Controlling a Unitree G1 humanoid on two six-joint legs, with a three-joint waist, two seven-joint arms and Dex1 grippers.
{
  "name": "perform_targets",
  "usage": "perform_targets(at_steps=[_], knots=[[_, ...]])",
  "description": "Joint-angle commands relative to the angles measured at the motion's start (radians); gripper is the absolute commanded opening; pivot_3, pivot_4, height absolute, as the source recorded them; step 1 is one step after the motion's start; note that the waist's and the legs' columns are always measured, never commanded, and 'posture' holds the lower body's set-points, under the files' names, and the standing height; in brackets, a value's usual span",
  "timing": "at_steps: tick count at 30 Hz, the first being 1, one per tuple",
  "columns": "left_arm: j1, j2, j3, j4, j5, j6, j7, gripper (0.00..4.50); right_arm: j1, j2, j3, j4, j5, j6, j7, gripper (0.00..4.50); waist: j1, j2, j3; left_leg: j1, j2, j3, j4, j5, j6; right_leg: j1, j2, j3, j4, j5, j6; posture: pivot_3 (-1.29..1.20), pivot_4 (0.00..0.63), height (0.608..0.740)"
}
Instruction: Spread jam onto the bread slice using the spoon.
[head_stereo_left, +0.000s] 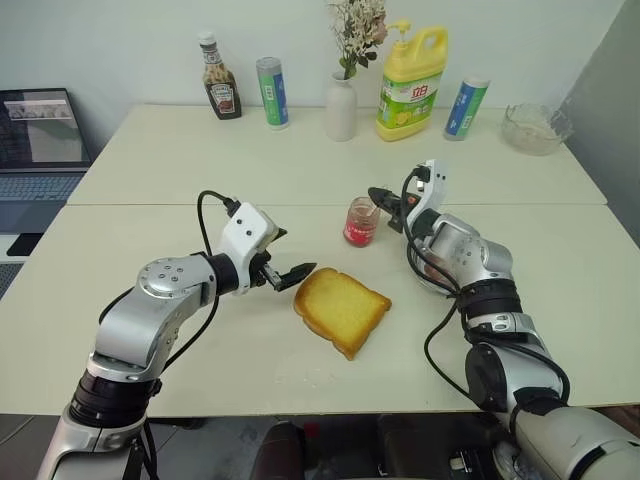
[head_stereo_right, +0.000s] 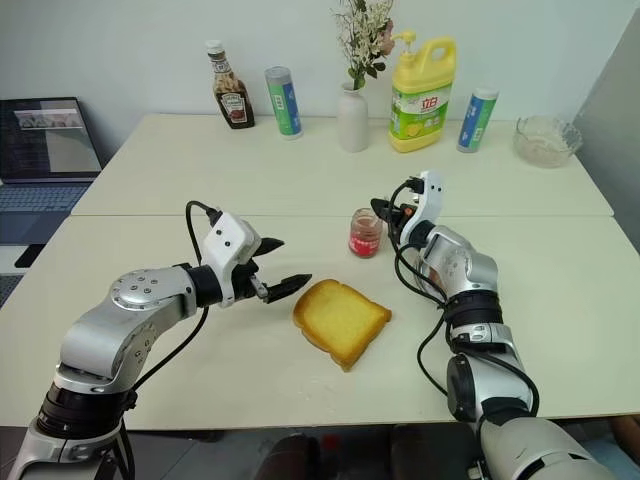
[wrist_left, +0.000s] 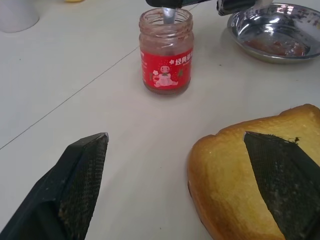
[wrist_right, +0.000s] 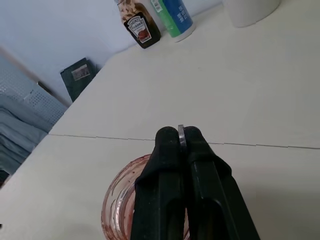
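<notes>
Clamping the spoon (wrist_right: 182, 136) between its closed fingers, the right gripper (head_stereo_left: 385, 197) hangs just over the mouth of the jam (head_stereo_left: 360, 222) jar, and the spoon's bowl dips down inside the glass. The jar stands upright on the table (head_stereo_left: 150, 230) near its middle, with a round steel dish (wrist_left: 277, 31) just to its right. Nearer and a little left of the jar lies the bread slice (head_stereo_left: 341, 308), flat on the table with nothing spread on it. The left gripper (head_stereo_left: 290, 276) sits at the bread's left edge, fingers spread wide apart and empty, one fingertip (wrist_left: 277, 175) over the crust. Along the far edge stand a ketchup bottle (head_stereo_left: 218, 80), two cans, a white vase (head_stereo_left: 341, 108) and a yellow detergent jug (head_stereo_left: 412, 80).
</notes>
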Motion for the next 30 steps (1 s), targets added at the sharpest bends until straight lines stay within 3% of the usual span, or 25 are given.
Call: perform_targets(at_steps=[1,17,30], knots=[[-0.021,-0.003,-0.003,-0.004,0.013,-0.027,-0.003,4.5,-0.025,0.004,-0.01,-0.062,0.037,0.032,-0.012,0.03,-0.002,0.0,0.0,0.0,0.0,0.0,0.0,0.0,0.0,0.0,0.0,0.0,0.0,0.0,0.0,0.0,0.15,0.74],[-0.019,-0.013,-0.012,-0.002,0.029,-0.038,-0.001,4.5,-0.039,0.028,-0.043,-0.144,0.122,0.092,-0.079,0.03,-0.012,0.0,0.0,-0.001,0.0,0.0,-0.001,0.0,0.0,-0.001,0.0,0.0,-0.002,0.0,0.0,0.0,0.15,0.74],[-0.018,-0.019,-0.019,-0.001,0.04,-0.046,-0.005,4.5,-0.062,0.035,-0.151,-0.145,0.24,0.172,-0.189,0.03,-0.012,0.0,0.0,-0.002,0.0,0.0,-0.001,0.0,0.0,-0.001,0.0,0.0,-0.003,0.0,0.0,0.0,0.15,0.74]])
